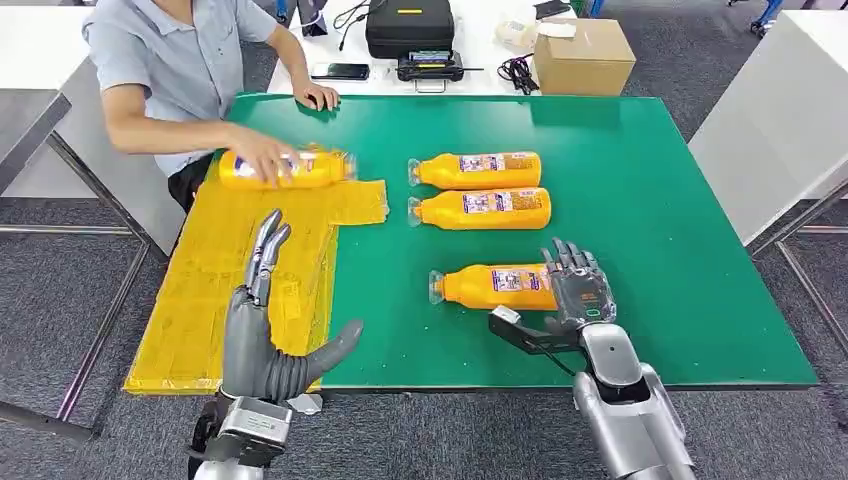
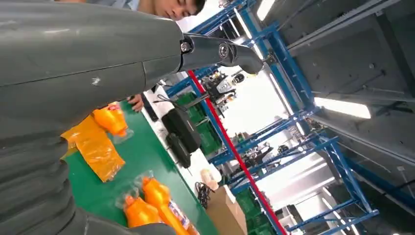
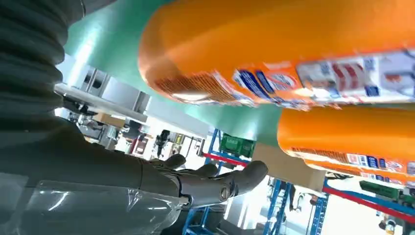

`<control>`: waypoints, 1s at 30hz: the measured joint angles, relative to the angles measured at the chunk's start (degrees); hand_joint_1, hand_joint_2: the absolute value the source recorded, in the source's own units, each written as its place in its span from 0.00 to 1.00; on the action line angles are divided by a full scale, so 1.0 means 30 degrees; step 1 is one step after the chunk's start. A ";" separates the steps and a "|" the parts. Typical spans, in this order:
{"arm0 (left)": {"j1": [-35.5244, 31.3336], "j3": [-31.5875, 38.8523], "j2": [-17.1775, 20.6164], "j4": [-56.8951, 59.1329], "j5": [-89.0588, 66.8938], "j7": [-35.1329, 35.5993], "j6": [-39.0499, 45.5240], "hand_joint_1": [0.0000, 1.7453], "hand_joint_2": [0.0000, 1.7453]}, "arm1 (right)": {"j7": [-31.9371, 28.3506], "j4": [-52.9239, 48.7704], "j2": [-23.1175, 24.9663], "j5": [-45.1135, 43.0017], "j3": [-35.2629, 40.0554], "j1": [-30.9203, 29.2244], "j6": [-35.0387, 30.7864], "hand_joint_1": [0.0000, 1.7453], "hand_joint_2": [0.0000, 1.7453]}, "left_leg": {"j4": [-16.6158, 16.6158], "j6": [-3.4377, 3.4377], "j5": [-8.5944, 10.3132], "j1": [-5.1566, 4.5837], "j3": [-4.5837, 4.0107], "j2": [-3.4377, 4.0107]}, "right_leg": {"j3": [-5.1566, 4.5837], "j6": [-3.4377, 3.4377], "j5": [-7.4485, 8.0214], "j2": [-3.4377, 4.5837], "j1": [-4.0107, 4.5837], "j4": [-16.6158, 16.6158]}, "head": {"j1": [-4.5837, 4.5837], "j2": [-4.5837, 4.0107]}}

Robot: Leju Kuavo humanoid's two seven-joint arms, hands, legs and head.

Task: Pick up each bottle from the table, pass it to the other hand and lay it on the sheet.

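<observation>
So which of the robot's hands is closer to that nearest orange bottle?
The right hand: it sits at the base end of the bottle. The left hand hovers over the yellow sheet, well apart.

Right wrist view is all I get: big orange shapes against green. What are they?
Observer: Bottles lying on a green table; the nearest bottle lies by the right hand.
Operator: Is it gripped?
Observer: Seemingly not; the fingers are straight at its base end.
Operator: And the other hand?
Observer: The left hand hovers open over the yellow sheet, where a person's hand holds another bottle.
</observation>
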 measured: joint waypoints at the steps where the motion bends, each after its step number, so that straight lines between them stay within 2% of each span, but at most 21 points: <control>1: -0.0001 -0.0015 0.0000 0.0007 0.0000 0.0000 0.0000 0.00 1.00 | -0.0007 0.0096 0.0022 -0.0022 0.0000 -0.0098 0.0000 0.00 1.00 | 0.0000 0.0000 0.0000 -0.0001 0.0000 -0.0001 | 0.0000 0.0000 0.0000 0.0000 -0.0001 0.0000 | 0.0000 0.0000; 10: -0.0082 -0.0037 0.0000 0.0197 0.0372 0.0000 -0.0168 0.00 1.00 | -0.0415 0.1444 0.0284 -0.1071 -0.0394 -0.0609 0.0000 0.00 1.00 | 0.0001 0.0001 0.0000 -0.0005 0.0000 -0.0003 | 0.0001 0.0001 0.0001 -0.0002 -0.0004 -0.0001 | 0.0000 0.0000; 19: -0.0383 -0.0124 0.0000 0.0634 0.0684 0.0007 -0.0466 0.00 1.00 | 0.0000 0.3495 0.0306 -0.0852 -0.0648 -0.1478 0.0000 0.00 1.00 | 0.0001 0.0001 0.0000 -0.0004 0.0006 0.0007 | 0.0000 0.0002 0.0003 0.0004 -0.0004 -0.0001 | 0.0000 0.0000; 30: -0.0877 -0.0518 0.0000 0.1202 0.0692 -0.0007 -0.0321 0.00 1.00 | -0.0656 0.6274 0.0496 -0.0772 -0.1115 -0.2991 -0.1836 0.00 1.00 | 0.0003 0.0002 0.0003 -0.0005 0.0016 0.0003 | 0.0013 0.0007 0.0007 0.0002 -0.0003 0.0000 | 0.0000 0.0000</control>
